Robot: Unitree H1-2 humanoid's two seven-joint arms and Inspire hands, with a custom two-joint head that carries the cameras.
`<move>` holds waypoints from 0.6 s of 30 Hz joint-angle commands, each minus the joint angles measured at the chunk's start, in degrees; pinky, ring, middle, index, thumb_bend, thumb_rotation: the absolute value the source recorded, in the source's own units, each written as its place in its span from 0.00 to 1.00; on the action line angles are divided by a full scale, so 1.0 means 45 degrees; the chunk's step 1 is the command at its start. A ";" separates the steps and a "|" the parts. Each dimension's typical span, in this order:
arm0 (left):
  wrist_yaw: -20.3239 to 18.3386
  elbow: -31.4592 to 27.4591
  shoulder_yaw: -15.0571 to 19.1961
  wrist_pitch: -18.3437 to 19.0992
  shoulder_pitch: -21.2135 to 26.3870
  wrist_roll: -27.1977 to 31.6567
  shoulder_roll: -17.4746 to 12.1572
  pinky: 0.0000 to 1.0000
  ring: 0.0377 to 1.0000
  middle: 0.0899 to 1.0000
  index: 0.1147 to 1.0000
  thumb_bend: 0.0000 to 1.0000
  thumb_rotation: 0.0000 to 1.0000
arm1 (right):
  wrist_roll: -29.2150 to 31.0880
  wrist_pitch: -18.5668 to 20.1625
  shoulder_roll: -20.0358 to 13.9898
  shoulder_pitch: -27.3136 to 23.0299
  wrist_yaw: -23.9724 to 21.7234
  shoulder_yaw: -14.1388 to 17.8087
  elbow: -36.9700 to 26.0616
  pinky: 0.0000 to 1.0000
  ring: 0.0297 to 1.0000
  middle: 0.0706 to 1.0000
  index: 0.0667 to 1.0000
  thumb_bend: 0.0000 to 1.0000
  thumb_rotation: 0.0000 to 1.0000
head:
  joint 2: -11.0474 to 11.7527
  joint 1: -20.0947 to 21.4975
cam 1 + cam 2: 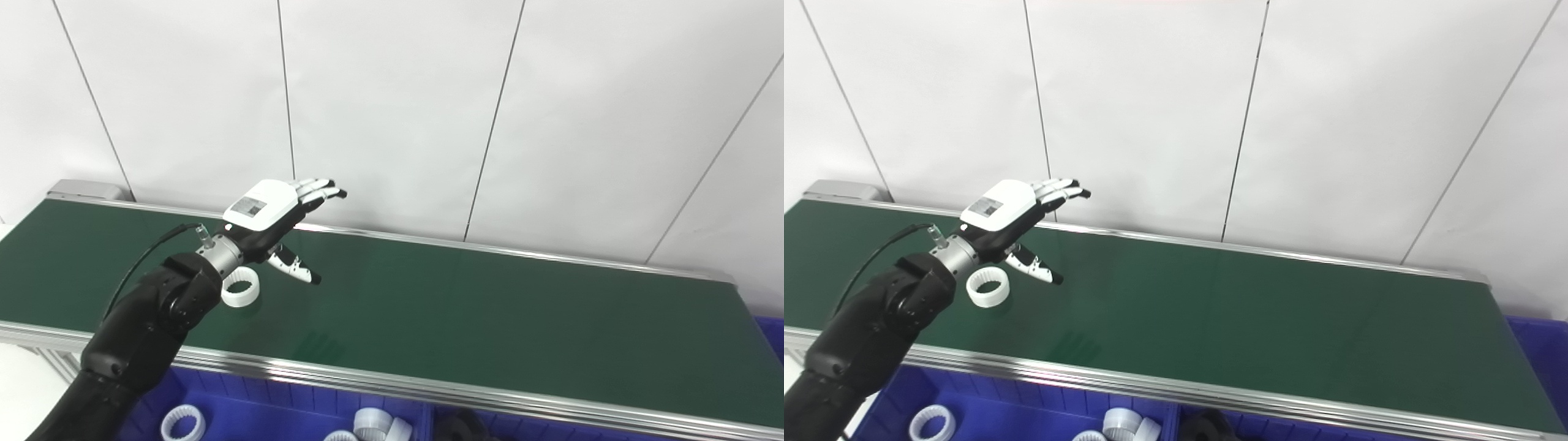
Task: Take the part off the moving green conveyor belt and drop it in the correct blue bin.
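A long green belt (459,306) is seen running from the left of the frame to the lower right, with silver rails along both edges. Behind it, a white wall (392,92) with thin dark lines is seen.

A white ring (240,291) is seen lying flat on the belt, at the left of the frame. It is partly hidden by the wrist in the left eye view, and it is seen whole in the right eye view.

The left hand (275,220) is held up above the belt, just above and to the right of the ring. Its fingers (318,191) are stretched out, pointed to the right, and its thumb (297,269) is pointed down toward the belt. Nothing is held in it, and the ring is not touched by it. The black arm is seen coming in from the lower left corner.

The right hand is not seen in either view.

Blue bins (269,410) are seen along the bottom edge, below the near rail. White rings (182,424) are seen in the left bin, and dark parts (462,425) are seen in the bin next to it on the right. A bit of another blue bin (773,337) is seen at the right edge.
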State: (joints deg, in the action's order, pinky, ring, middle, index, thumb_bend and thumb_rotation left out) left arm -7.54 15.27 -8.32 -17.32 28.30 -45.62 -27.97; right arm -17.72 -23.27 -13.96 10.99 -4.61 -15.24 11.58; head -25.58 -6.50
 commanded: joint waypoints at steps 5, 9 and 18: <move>0.0345 0.0286 -0.0327 0.0416 0.0909 -0.0289 -0.0564 0.94 0.96 0.99 0.94 0.94 0.21 | 0.0362 -0.0792 -0.0112 -0.0127 0.0151 -0.0018 -0.0246 0.94 0.97 1.00 0.98 0.41 1.00 | -0.0043 0.0000; 0.0522 0.0565 -0.0670 0.0536 0.0897 -0.0488 -0.0636 0.93 0.96 0.99 0.94 0.91 0.16 | 0.0465 -0.0792 -0.0169 -0.0154 0.0160 -0.0034 -0.0254 0.94 0.98 1.00 0.98 0.41 1.00 | -0.0068 0.0012; 0.1610 0.1684 -0.1294 0.0295 0.0757 -0.0561 -0.0315 0.89 0.93 0.97 0.92 0.90 0.09 | 0.0447 -0.0781 -0.0215 -0.0049 0.0121 0.0054 -0.0376 0.95 0.98 1.00 0.98 0.43 1.00 | -0.0144 0.0043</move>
State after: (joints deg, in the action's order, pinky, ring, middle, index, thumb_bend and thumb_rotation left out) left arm -3.09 23.31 -14.34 -15.03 29.57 -47.98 -29.07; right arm -16.45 -23.28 -14.47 10.93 -4.53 -15.35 11.59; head -26.10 -6.33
